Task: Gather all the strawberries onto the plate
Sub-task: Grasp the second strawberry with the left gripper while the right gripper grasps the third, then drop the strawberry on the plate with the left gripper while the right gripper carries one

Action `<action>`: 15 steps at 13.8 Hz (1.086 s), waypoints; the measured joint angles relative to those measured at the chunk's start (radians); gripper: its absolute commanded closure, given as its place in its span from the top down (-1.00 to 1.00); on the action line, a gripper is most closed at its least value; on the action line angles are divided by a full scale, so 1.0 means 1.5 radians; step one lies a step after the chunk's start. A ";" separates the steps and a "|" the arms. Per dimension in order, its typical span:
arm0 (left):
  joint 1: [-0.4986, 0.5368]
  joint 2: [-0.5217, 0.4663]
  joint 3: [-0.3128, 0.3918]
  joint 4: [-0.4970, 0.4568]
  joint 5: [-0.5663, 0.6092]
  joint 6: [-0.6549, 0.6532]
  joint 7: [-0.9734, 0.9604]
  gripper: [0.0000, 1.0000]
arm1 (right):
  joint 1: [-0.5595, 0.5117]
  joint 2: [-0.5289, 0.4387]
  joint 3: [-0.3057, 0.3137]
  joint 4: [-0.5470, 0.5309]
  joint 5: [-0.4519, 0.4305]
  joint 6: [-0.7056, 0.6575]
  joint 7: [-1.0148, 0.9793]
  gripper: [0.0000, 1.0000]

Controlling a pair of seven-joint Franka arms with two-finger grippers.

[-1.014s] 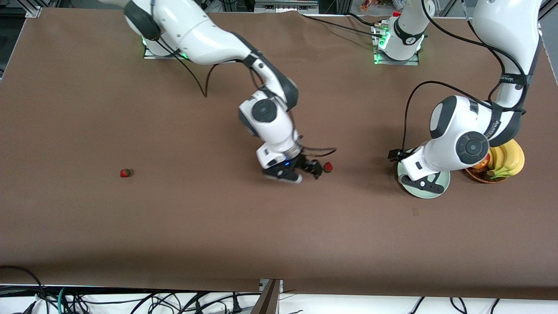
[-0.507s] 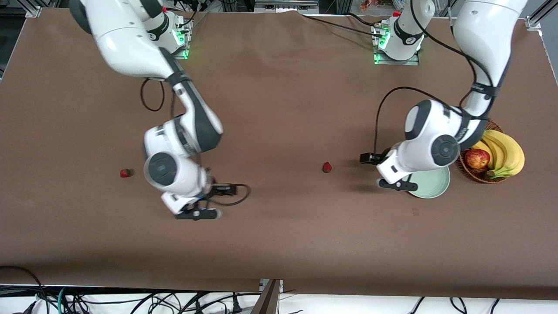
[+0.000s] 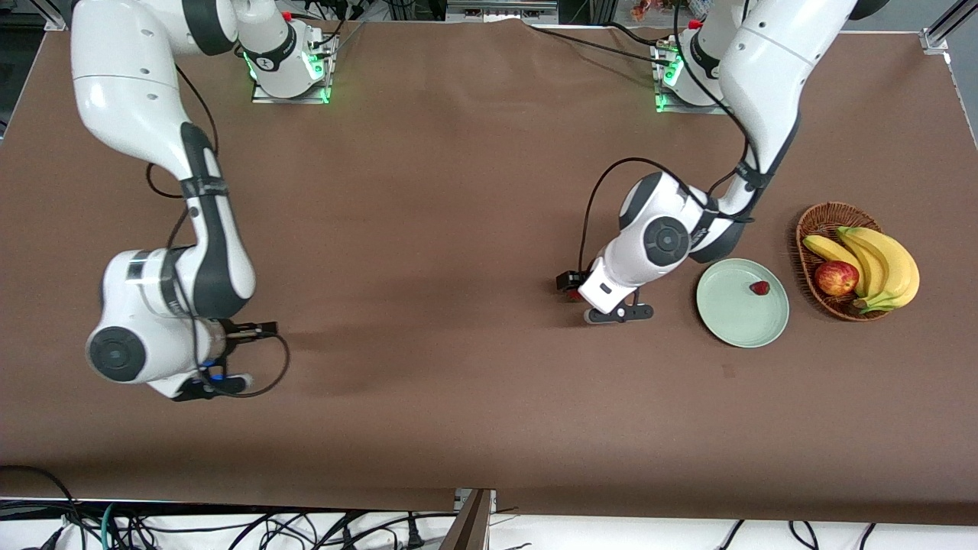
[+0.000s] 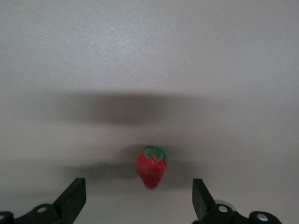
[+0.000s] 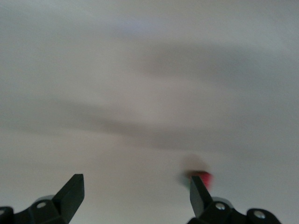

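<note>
One strawberry (image 3: 759, 288) lies in the pale green plate (image 3: 733, 325). A second strawberry (image 4: 151, 167) lies on the table just ahead of my left gripper (image 4: 138, 184), between its open, empty fingers; in the front view the left wrist hides it. My left gripper (image 3: 616, 312) is low over the table beside the plate, toward the table's middle. A third strawberry (image 5: 202, 177) shows blurred next to one finger of my open, empty right gripper (image 5: 135, 182). My right gripper (image 3: 205, 386) hangs low near the right arm's end; that arm hides the berry in the front view.
A wicker basket (image 3: 824, 215) with bananas (image 3: 879, 260) and an apple (image 3: 836, 277) stands beside the plate, toward the left arm's end. Cables hang from both wrists.
My right arm swung from the table's middle to its own end. My left arm moved off the plate to the middle strawberry. A strawberry now shows in the plate.
</note>
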 measured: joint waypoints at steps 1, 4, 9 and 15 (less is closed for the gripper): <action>-0.002 0.010 0.000 0.000 0.015 0.012 -0.019 1.00 | -0.005 -0.007 -0.014 -0.024 0.000 0.000 -0.017 1.00; -0.014 0.029 0.000 0.000 0.025 0.046 -0.044 0.83 | -0.006 -0.041 -0.037 -0.107 0.000 0.022 -0.069 1.00; -0.021 0.034 0.002 0.000 0.026 0.053 -0.048 -1.00 | -0.008 -0.089 -0.053 -0.261 0.000 0.159 -0.126 1.00; -0.013 0.017 0.013 0.010 0.108 -0.018 -0.049 -1.00 | -0.014 -0.116 -0.055 -0.334 0.000 0.231 -0.169 1.00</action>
